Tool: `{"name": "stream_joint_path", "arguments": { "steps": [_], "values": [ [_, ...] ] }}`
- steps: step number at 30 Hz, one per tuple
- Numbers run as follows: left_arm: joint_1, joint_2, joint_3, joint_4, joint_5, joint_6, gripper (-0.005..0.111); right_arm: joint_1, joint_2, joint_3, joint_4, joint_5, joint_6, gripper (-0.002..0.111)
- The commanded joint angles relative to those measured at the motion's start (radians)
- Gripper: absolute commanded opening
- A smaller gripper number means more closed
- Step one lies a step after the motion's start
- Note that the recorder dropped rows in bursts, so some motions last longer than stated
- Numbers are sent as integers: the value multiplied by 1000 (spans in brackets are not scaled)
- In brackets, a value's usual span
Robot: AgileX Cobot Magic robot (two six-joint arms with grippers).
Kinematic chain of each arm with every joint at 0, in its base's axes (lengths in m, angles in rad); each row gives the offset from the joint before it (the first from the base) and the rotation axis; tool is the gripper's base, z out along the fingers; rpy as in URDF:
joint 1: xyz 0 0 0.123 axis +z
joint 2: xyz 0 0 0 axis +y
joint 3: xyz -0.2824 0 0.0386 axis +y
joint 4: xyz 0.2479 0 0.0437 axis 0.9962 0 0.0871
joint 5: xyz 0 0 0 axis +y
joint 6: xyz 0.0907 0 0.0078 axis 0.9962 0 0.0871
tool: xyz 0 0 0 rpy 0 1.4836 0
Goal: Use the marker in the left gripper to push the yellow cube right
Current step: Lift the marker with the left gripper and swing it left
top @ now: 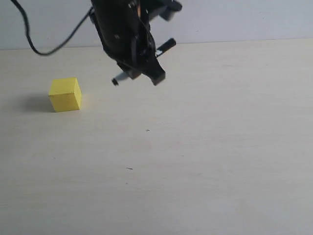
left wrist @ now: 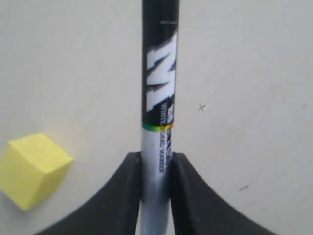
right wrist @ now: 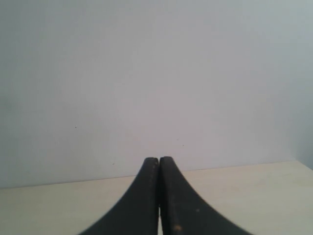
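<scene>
The yellow cube (top: 65, 94) rests on the pale table at the left; it also shows in the left wrist view (left wrist: 32, 170). My left gripper (top: 143, 76) hangs above the table, up and to the right of the cube, apart from it. It is shut on the marker (top: 142, 62), which lies crosswise, one black end toward the cube and the other pointing back right. In the left wrist view the marker (left wrist: 159, 93) runs out between the black fingers (left wrist: 124, 191). My right gripper (right wrist: 159, 160) is shut on nothing, facing the wall; the exterior view does not show it.
The pale wooden table (top: 195, 161) stretches wide to the right of the cube. A white wall (top: 234, 19) closes the far edge. A black cable (top: 44, 49) loops down at the back left. Small dark specks (top: 129, 168) mark the tabletop.
</scene>
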Motion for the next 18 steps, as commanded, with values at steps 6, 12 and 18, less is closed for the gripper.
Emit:
{"name": "stream_joint_path", "arguments": {
  "steps": [6,12,18],
  "values": [
    [56,-238,-3,92,71,438,0,-3,-7,5,-5,0,-4,0],
    [313,-247,15,-183,71,772,0,-3,-7,5,-5,0,-4,0],
    [602,-188,55,-60,71,870,0,-3,-7,5,-5,0,-4,0]
  ]
}}
